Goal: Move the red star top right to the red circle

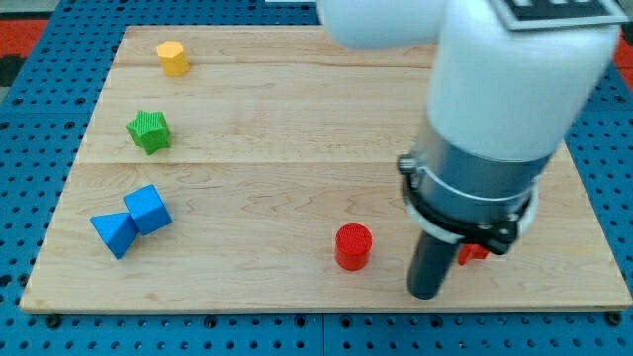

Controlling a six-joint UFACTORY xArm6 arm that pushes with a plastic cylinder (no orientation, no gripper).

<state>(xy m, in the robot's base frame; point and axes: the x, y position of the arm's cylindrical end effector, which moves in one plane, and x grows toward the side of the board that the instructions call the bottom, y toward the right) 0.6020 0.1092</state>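
Your arm (514,69) appears as a broad, smooth white cylindrical housing with a rounded white segment branching toward the view's top; a patch of black-and-white marking sits at its upper edge, too cropped to read. Below the white shell you see a grey metallic collar (480,178), ringed at its base by a black clamp (465,222) with a small protruding lug on the view's left. From the clamp descends your straight dark rod (432,262), matte black and cylindrical, ending in my tip (424,295).
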